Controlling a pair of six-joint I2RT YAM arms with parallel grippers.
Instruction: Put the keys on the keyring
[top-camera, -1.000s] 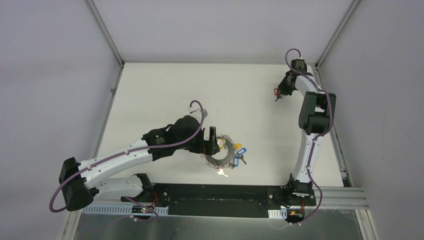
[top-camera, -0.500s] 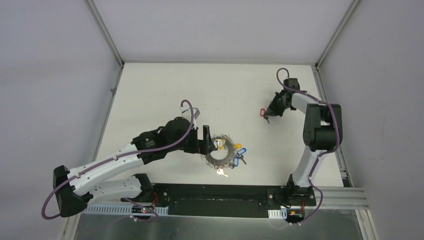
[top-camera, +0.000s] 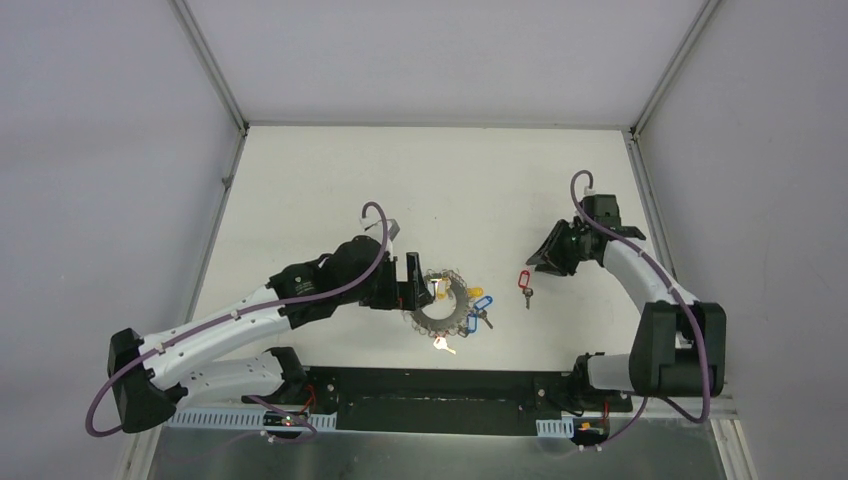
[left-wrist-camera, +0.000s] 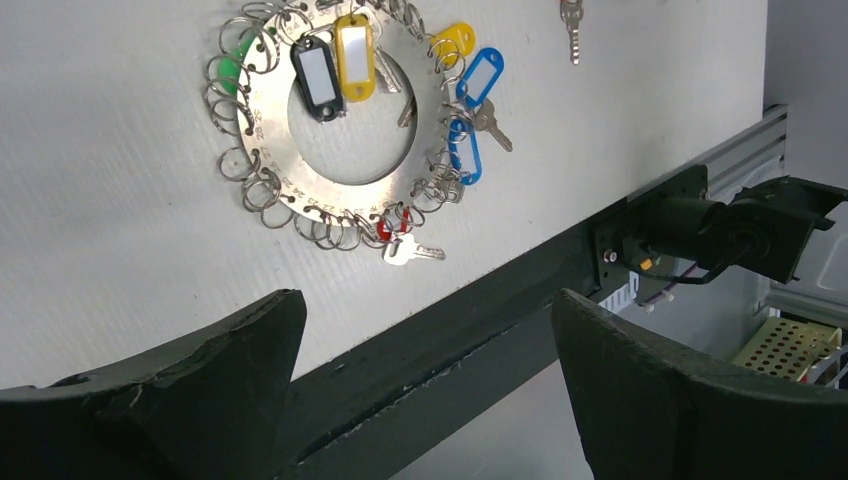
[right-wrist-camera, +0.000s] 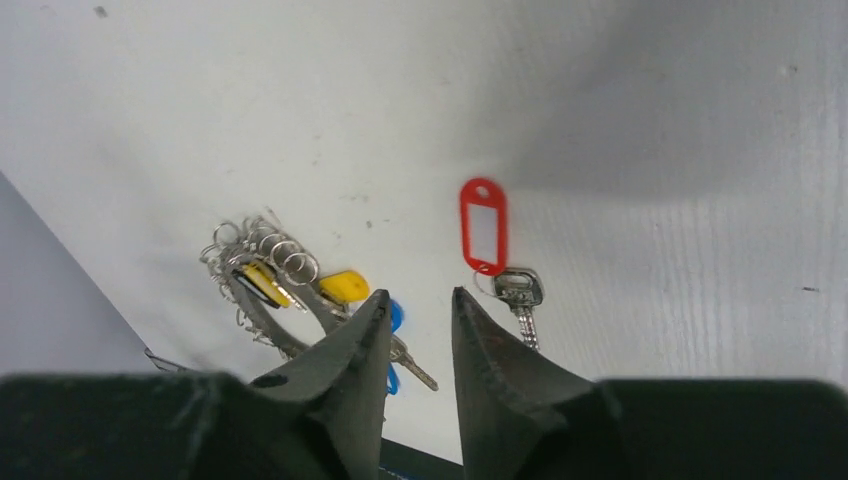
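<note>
**Operator:** Right, from above first. Where do I stand?

**Spotter:** Your left pincer hangs wide open over the far-left rim of the keyring. The keyring lies flat on the counter, toward the near edge. Your right pincer sits low just beside the red-tagged key. That key lies loose on the counter, apart from the keyring and to its right.

**Operator:** And the left wrist view?

**Spotter:** You see the whole keyring beyond the spread fingers, with nothing held. A yellow tag and a black tag lie over its hole, and blue tags lie off its right rim. One silver key lies at the near rim. I cannot tell whether it is hooked on.

**Operator:** Right wrist?

**Spotter:** The fingers stand barely parted with nothing between them. The red-tagged key lies just beyond the tips, with the tag farthest away and the blade pointing back toward the pincer.

**Operator:** So how do I take it well?

**Spotter:** I'd judge you have just set that key down and are moving off it. To take it again:
- **Opening:** open wider before you descend, because the present gap looks too slim for the tag.
- **Grip:** pinch the tag across its narrow width and leave the small ring at the key's head free to thread.
- **Left arm:** bring the left pincer down on the keyring's rim to pin it, or it will likely slide when you push.
</note>
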